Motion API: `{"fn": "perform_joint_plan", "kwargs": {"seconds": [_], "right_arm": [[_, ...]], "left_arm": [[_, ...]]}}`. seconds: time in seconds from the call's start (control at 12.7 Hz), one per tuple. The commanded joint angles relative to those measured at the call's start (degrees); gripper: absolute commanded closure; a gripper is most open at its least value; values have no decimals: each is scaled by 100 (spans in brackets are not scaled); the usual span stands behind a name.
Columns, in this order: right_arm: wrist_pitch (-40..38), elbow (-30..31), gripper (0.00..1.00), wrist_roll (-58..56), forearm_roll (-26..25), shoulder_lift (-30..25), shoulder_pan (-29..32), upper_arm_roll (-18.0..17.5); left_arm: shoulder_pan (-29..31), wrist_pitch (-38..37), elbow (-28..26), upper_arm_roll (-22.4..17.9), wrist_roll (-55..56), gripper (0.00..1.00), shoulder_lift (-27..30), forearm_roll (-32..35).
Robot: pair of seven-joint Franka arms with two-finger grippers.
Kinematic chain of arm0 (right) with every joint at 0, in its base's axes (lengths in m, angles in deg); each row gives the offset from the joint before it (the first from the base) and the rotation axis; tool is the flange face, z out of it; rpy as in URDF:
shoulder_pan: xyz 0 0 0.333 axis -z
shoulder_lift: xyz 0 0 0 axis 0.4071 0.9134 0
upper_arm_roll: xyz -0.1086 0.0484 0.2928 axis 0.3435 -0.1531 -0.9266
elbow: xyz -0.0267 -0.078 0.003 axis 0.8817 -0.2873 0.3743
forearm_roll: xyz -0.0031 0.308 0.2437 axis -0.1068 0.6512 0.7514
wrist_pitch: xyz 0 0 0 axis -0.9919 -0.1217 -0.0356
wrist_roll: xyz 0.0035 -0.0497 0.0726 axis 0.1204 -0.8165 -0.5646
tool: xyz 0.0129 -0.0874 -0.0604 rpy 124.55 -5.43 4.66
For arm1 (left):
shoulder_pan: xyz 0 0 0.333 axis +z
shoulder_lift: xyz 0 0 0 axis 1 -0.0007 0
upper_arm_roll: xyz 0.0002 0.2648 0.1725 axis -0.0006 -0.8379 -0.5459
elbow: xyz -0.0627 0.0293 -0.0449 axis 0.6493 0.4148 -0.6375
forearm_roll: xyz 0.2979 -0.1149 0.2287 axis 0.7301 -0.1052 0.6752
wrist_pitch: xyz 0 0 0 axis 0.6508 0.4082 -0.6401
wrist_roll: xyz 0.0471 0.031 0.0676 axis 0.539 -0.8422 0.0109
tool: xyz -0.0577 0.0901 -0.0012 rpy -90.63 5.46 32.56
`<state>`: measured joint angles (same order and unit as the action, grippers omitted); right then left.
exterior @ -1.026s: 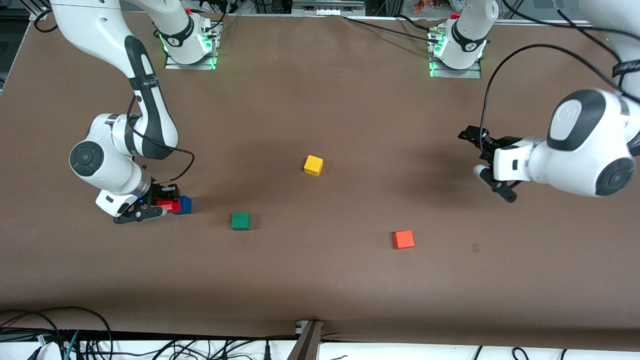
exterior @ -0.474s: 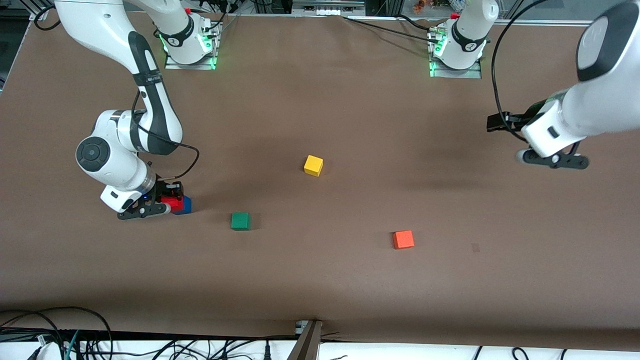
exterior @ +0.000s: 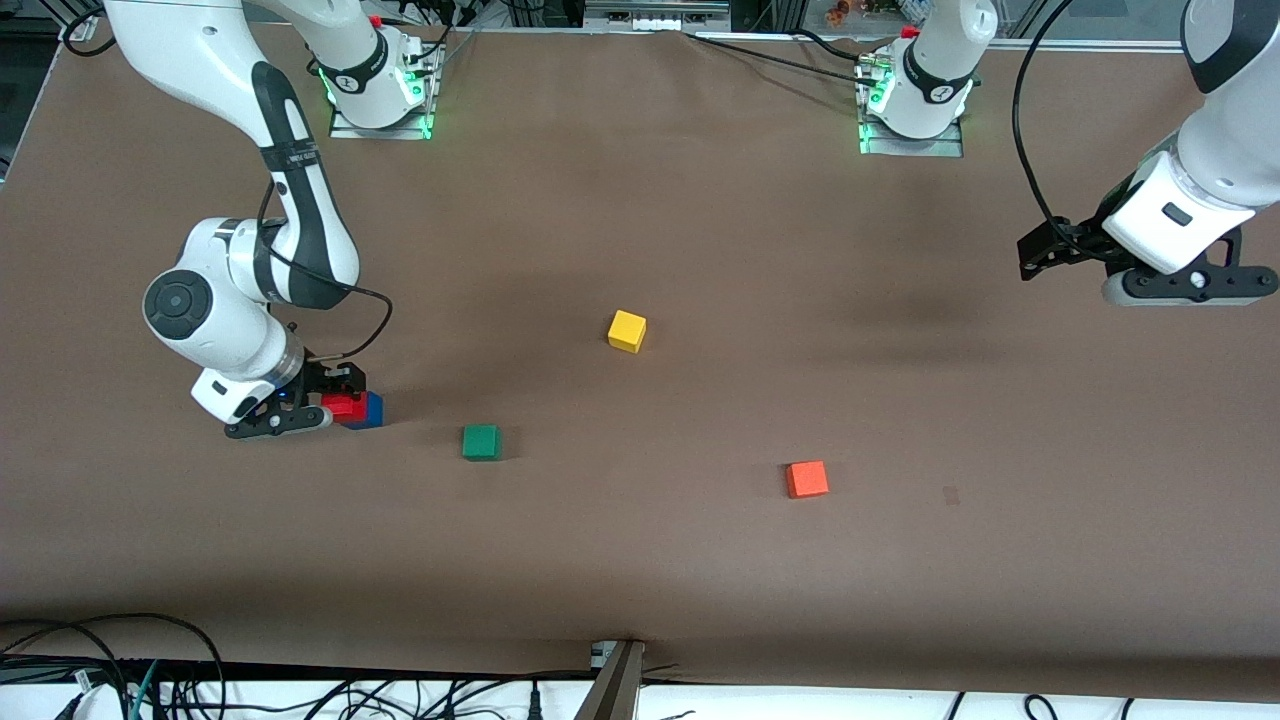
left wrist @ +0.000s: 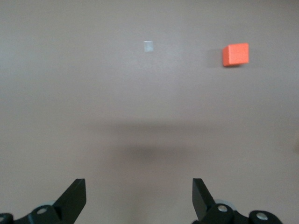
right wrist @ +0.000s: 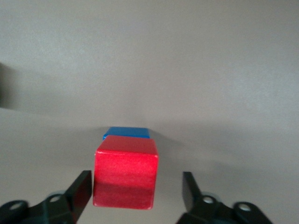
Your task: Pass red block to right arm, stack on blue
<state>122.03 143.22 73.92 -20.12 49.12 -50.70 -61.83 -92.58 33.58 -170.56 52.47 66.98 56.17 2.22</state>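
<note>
Right gripper (right wrist: 135, 193) low at the right arm's end of the table, fingers spread, one finger against the red block (right wrist: 125, 177), a gap at the other. Red block sitting on the blue block (right wrist: 126, 133). Left gripper (left wrist: 139, 198) open, empty, hovering over bare table (exterior: 700, 230) at the left arm's end. Orange cube (exterior: 806, 479), green cube (exterior: 481, 441), yellow cube (exterior: 627, 330) scattered well apart.

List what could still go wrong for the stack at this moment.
1. The red block sits on the blue block, and one finger of the right gripper is right beside it, so lifting away might drag it off.
2. The red block looks offset on the blue one, so it may tip.
</note>
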Motion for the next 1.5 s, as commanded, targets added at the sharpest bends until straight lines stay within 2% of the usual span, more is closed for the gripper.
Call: {"fn": "perform_joint_plan", "kwargs": {"seconds": [0.0,0.16,0.39,0.63,0.87,1.03,1.18,1.26,1.34,1.42], "right_arm": [[-479,-261,0,82,-115,-172,-66,57],[-1128,-743,0,73,-115,-172,-31,66],[-2183,-1526,0,29,-106,-154,162,75],[-2966,-1949,0,64,-45,-163,251,84],[-3678,-2432,0,108,61,-163,251,285],[-4056,-2722,0,431,78,-172,268,294],[-4487,-2943,0,915,0,-268,268,216],[-4558,-2865,0,1108,-35,-495,312,146],[-4576,-2682,0,1275,-79,-767,495,-64],[-4603,-2497,0,1286,-280,-1117,775,-457]], "left_arm": [[-72,118,-253,-65,529,0,206,163],[-45,117,-236,-74,40,0,198,136],[-54,126,-236,-109,-113,0,267,127],[-45,91,-157,-92,-191,0,312,101],[-54,82,-86,-48,-218,0,294,101],[-45,73,-77,-48,-218,0,286,110],[-54,73,-86,-39,-218,0,285,110],[-63,73,-86,-39,-218,0,285,110],[-63,65,-86,-39,-218,0,285,110],[-71,21,-77,-22,-218,0,294,110]]}}
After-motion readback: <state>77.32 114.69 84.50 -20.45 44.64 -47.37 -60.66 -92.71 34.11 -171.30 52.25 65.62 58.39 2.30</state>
